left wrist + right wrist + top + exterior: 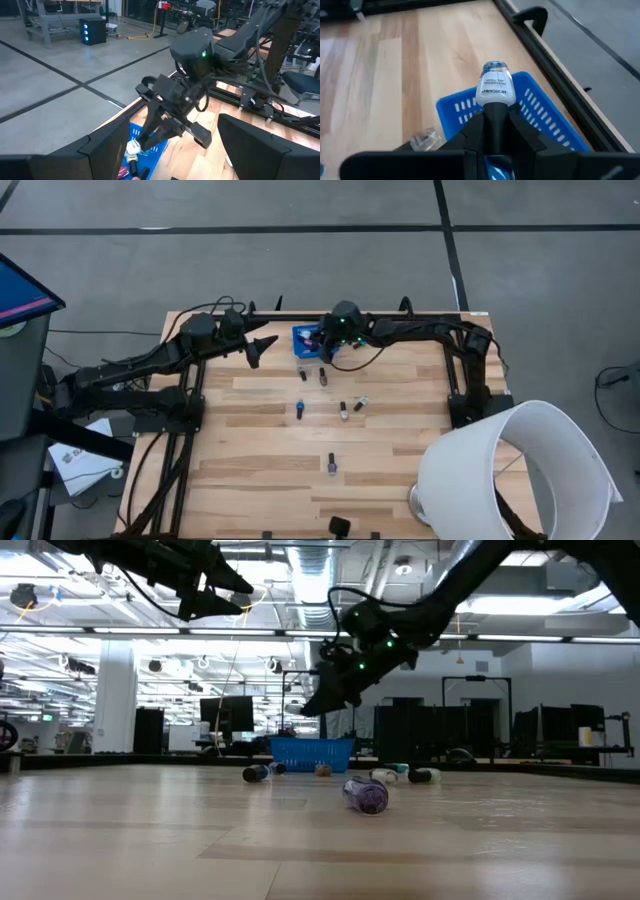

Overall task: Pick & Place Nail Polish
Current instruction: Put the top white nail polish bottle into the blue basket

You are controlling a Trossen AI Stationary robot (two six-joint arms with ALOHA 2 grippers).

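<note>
My right gripper (318, 346) is over the blue mesh basket (303, 340) at the table's far edge, shut on a pale nail polish bottle (494, 89) with a dark cap. The left wrist view shows this bottle (133, 146) just above the basket (150, 146). Several other small bottles lie on their sides on the wood, among them a blue one (299, 410) and a purple one (331, 465). My left gripper (262, 347) is open and empty in the air, left of the basket. My right gripper pinches the bottle's dark cap (495, 117) between its two fingers, along the bottle's length. The pale body sticks out past the fingertips. The fingers slant downward toward the basket, and the bottle is lifted clear above it.
A clear bottle (422, 138) lies on the wood beside the basket. A big white lampshade (520, 470) stands over the table's near right corner. A small black object (340, 526) sits at the near edge. Black frame rails (185, 430) run along the left and right sides.
</note>
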